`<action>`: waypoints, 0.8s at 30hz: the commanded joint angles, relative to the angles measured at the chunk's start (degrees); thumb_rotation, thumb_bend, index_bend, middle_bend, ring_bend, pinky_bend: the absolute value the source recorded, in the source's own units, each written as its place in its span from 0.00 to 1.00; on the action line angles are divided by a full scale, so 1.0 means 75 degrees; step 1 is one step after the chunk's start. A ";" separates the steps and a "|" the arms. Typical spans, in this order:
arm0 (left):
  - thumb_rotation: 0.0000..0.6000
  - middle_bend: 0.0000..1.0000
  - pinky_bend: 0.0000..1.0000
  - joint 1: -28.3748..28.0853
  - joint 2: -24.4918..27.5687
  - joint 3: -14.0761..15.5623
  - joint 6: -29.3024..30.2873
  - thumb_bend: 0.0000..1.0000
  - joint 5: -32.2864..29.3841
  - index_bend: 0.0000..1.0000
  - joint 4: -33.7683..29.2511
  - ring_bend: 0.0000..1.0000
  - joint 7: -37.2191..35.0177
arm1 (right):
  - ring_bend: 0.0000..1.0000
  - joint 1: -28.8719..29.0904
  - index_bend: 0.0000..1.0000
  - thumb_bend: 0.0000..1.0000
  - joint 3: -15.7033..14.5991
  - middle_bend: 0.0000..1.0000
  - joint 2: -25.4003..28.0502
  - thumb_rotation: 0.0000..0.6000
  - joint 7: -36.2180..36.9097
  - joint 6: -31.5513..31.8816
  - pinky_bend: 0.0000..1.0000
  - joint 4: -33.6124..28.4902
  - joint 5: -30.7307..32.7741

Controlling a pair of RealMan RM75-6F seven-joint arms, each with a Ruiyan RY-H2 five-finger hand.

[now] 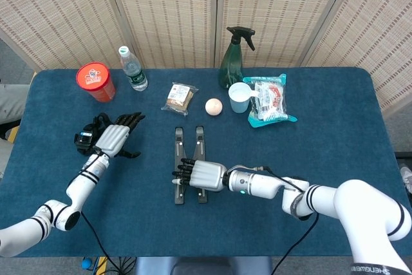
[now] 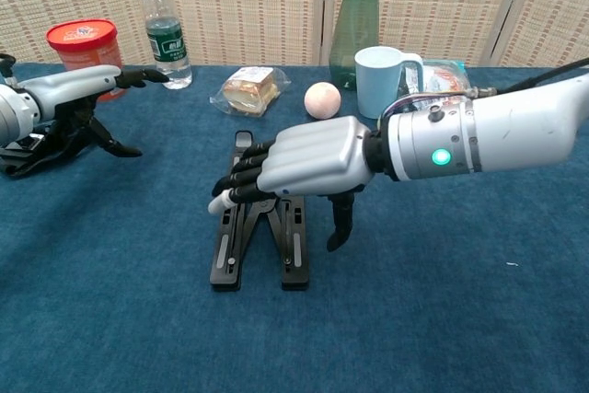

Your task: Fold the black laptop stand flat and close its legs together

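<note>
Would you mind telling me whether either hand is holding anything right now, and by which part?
Nothing is held. The right hand hovers over the black laptop stand, fingers extended, not gripping it. The left hand is open, off to the side.

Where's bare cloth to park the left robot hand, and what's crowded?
Free: near-left corner, in front of the left robot hand and left of the laptop stand. Also the right half below the snack bag. Crowded: the far edge, from the red tub to the cup.

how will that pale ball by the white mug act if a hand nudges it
The pale ball looks round and smooth, so it would probably roll freely on the flat blue table. It sits apart from the white mug, which might stop it.
</note>
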 commanded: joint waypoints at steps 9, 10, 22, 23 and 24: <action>1.00 0.00 0.00 0.0135 -0.0044 0.0027 0.0049 0.15 0.0073 0.01 0.0220 0.00 -0.0276 | 0.00 0.0515 0.00 0.00 -0.0315 0.00 -0.0752 1.00 0.0705 -0.0037 0.00 0.1090 -0.0215; 1.00 0.00 0.00 0.0144 -0.0046 0.0027 0.0054 0.15 0.0078 0.01 0.0233 0.00 -0.0293 | 0.00 0.0542 0.00 0.00 -0.0327 0.00 -0.0773 1.00 0.0754 -0.0041 0.00 0.1119 -0.0207; 1.00 0.00 0.00 0.0198 -0.0069 0.0005 0.0113 0.15 0.0157 0.01 0.0297 0.00 -0.0417 | 0.00 0.0862 0.00 0.03 -0.0486 0.00 -0.0876 1.00 0.1178 -0.0131 0.00 0.1331 -0.0106; 1.00 0.00 0.00 0.0195 -0.0077 0.0002 0.0114 0.15 0.0165 0.01 0.0305 0.00 -0.0420 | 0.00 0.0885 0.00 0.04 -0.0500 0.00 -0.0857 1.00 0.1220 -0.0139 0.00 0.1320 -0.0090; 1.00 0.00 0.00 0.0192 -0.0083 -0.0001 0.0113 0.15 0.0169 0.01 0.0310 0.00 -0.0425 | 0.00 0.0906 0.00 0.05 -0.0514 0.01 -0.0841 1.00 0.1248 -0.0158 0.00 0.1307 -0.0078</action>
